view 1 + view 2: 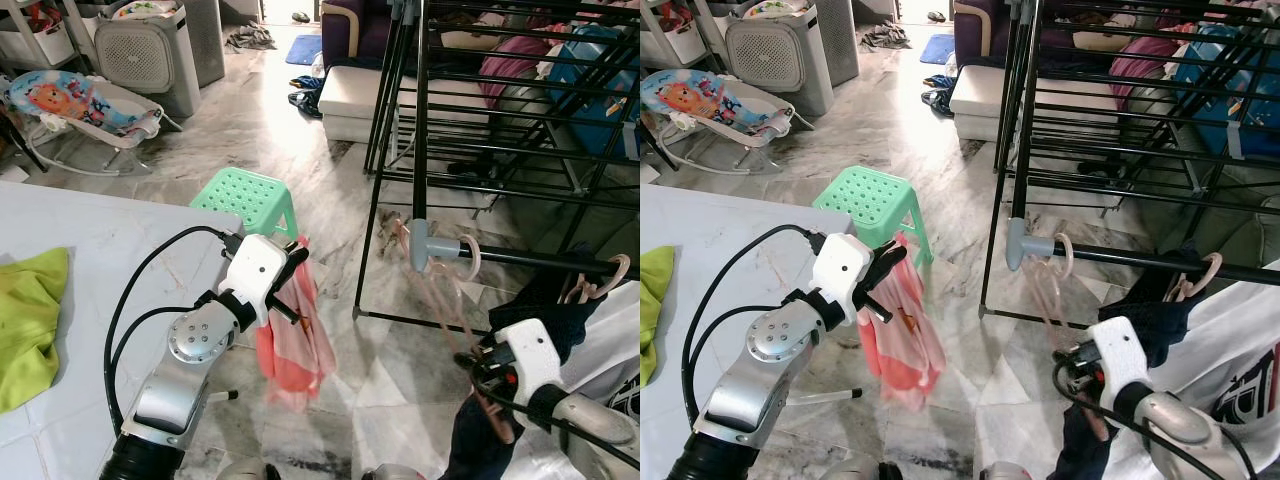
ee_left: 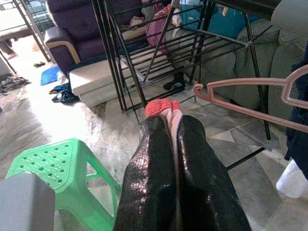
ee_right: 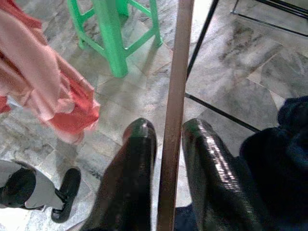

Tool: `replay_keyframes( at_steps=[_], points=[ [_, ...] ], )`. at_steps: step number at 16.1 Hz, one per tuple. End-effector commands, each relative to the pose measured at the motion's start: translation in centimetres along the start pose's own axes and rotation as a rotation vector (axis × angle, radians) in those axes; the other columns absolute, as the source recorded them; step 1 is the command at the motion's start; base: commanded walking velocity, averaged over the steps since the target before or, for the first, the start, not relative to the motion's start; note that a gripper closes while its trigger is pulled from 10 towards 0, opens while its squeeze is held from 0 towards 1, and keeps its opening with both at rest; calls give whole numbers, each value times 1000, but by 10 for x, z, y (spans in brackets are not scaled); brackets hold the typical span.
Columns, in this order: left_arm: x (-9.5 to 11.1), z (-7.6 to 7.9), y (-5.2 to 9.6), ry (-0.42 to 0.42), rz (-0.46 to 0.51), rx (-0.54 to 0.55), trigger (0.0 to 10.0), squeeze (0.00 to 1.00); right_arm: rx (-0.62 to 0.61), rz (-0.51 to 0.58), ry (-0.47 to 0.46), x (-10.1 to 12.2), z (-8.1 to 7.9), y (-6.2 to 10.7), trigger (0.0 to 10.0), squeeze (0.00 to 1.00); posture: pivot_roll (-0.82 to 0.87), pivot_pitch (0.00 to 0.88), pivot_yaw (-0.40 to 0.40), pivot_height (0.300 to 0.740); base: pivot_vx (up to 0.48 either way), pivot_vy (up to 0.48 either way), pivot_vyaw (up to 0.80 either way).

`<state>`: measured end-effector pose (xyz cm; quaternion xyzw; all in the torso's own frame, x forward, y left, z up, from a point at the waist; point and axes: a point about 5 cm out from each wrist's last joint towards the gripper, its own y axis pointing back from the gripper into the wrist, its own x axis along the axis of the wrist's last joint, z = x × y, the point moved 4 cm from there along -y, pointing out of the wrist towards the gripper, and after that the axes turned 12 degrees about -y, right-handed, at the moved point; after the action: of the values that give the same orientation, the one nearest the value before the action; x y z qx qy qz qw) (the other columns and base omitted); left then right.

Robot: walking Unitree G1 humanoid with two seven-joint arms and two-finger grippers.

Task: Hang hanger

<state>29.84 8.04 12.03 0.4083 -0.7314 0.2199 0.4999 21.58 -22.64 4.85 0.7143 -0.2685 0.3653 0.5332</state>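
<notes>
Hanger [image 1: 450,300], thin pink plastic, motion-blurred in head views, lower part in front of dark garment [image 1: 480,440]; hook lying against black metal rail [image 1: 540,262] of drying rack, beside grey joint. Right end effector [image 3: 168,159] pinching hanger's straight bar betw. glossy black fingers [image 3: 130,178]. Left end effector [image 2: 174,144] pressed together on salmon-pink cloth [image 1: 293,345], crumpled, hanging limp over marble floor. Green perforated plastic stool [image 1: 246,198] just behind. White tabletop [image 1: 110,240] w/ lime cloth [image 1: 30,320], cut off at frame edge.

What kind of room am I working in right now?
Likely a home living room used for laundry: a black drying rack, a baby bouncer, a sofa and a green stool on marble floor.
</notes>
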Motion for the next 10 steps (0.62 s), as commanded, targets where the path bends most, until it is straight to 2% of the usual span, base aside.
replay_keyframes(
  at_steps=[1, 4, 5, 10],
  points=[
    [1, 2, -1, -10, 3, -13, 10000, 0, -9, 25, 2, 7, 1, 2, 0, 0, -73, 7, 15, 740, 0, 0, 0],
    [1, 2, -2, -10, 4, -12, 10000, 0, -9, 35, 2, 8, -2, 1, 0, 0, -74, 7, 15, 740, 0, 0, 0],
    [2, 1, -2, -12, 5, -7, 10000, 0, -27, 78, -5, 14, -1, 0, 0, 0, -72, 7, 13, 740, 0, 0, 0],
    [-1, 4, 1, -8, 0, -7, 10000, 0, -76, 150, -43, 23, -7, -3, 0, 0, -69, 0, 17, 740, 0, 0, 0]
  ],
)
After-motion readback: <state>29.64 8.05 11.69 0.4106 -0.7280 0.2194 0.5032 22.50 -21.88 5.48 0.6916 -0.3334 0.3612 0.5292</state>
